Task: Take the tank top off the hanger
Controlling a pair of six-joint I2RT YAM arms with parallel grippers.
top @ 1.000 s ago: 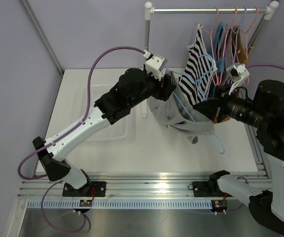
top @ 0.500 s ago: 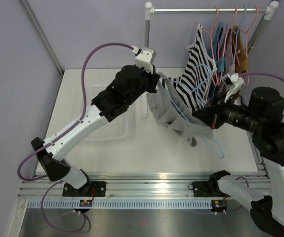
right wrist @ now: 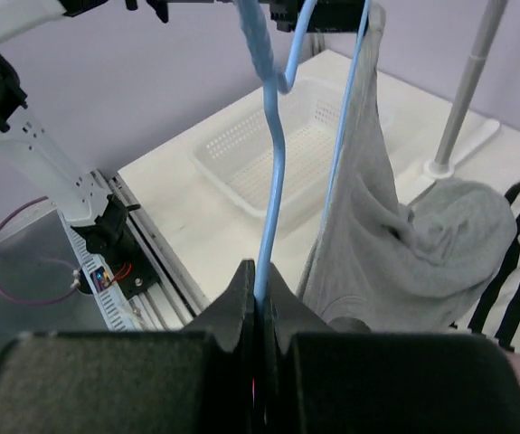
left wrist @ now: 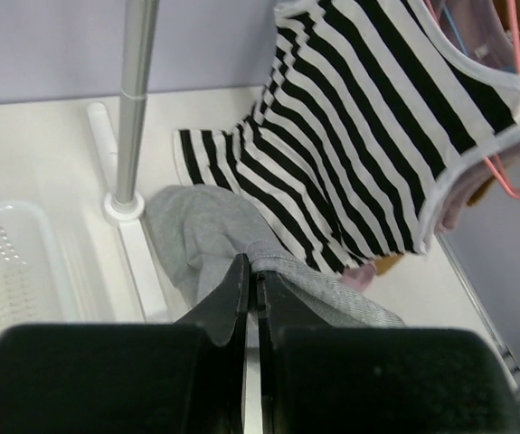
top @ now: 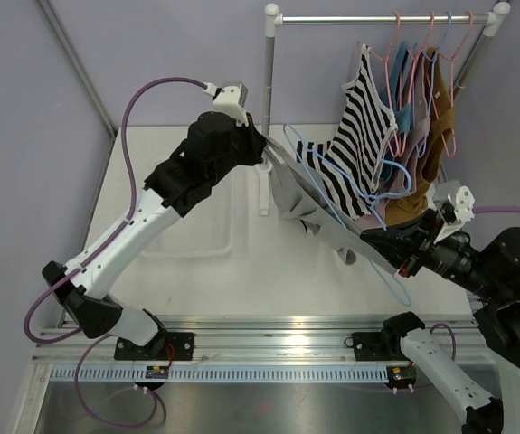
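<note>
Pinching a fold of the grey tank top (left wrist: 207, 231), the left gripper (left wrist: 250, 282) is pressed together; the right gripper (right wrist: 261, 287) clamps the blue hanger (right wrist: 275, 172) wire — garment draped on it, stretched between both arms above the table (top: 241, 289).

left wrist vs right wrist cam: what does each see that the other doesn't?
Left wrist only: the left fingers shut on a fold of the gray tank top, and a pink hanger at the right edge.
Right wrist only: the right fingers shut on the blue hanger that carries the gray tank top, plus the left arm's base.
Both: gray tank top, white basket, rack pole, striped tank top.
</note>
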